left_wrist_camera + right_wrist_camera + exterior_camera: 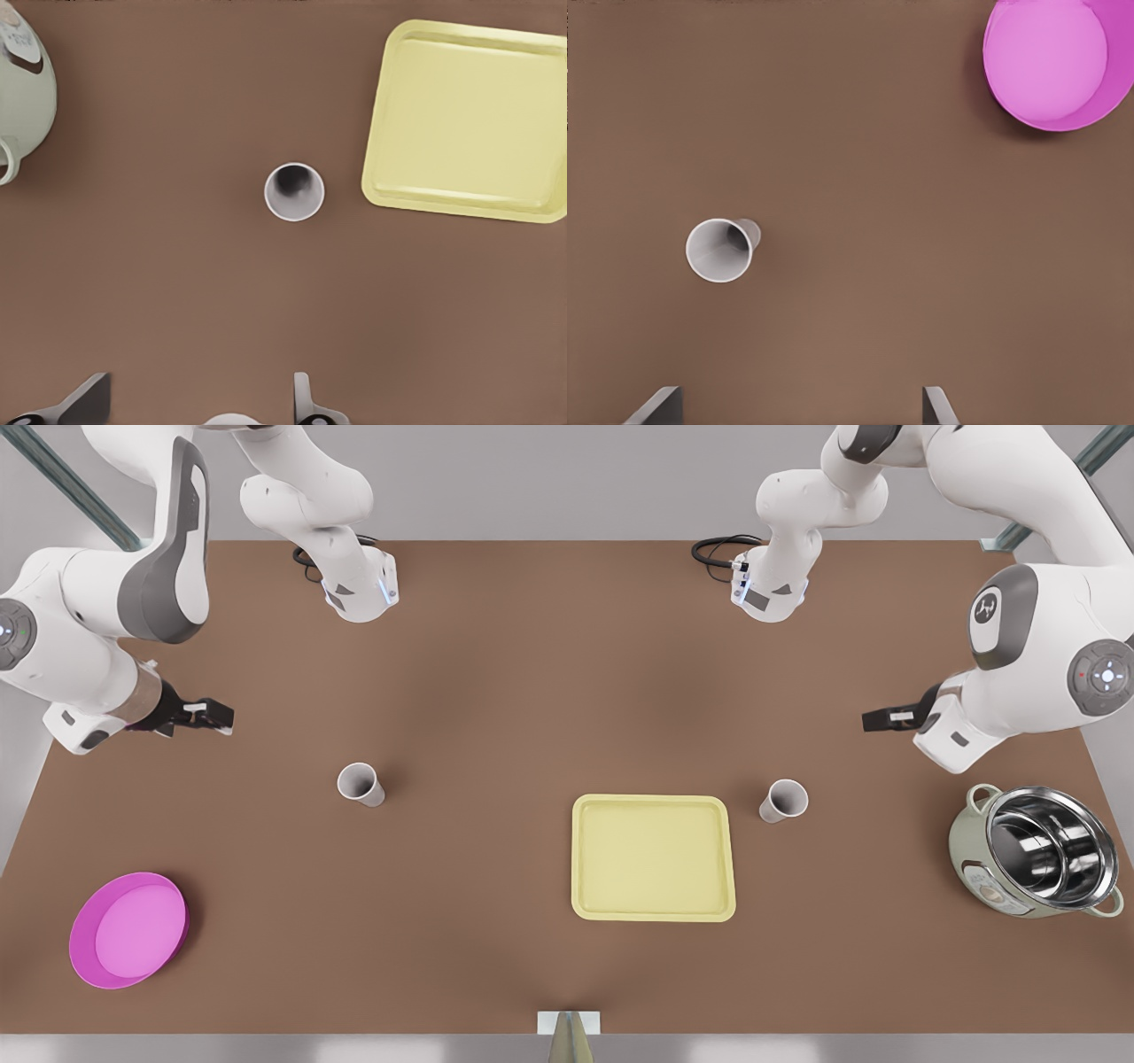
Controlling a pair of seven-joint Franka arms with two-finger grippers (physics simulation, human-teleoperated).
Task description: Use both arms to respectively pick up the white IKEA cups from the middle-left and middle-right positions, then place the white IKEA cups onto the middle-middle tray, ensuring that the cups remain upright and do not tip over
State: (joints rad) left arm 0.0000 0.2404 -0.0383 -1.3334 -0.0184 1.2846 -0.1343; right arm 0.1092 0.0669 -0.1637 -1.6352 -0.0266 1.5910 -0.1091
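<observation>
Two white IKEA cups stand upright on the brown table, one [361, 784] toward the front view's left, the other [783, 800] just right of the pale yellow tray [653, 856]. My left gripper [875, 720] hovers open at the front view's right, above and beyond that right-hand cup [294, 190], which sits beside the tray [469, 115]; its fingers [89, 400] stand well apart. My right gripper [220, 716] hangs open at the front view's left, off to the side of the other cup [719, 250], with its fingers [937, 405] spread wide. Neither holds anything.
A round magenta bowl [128, 928] lies at the front view's near left corner, also in the right wrist view [1050, 62]. A steel-lined green pot [1036, 850] stands at the right edge, close to the left arm, and its side [22, 97] appears in the left wrist view.
</observation>
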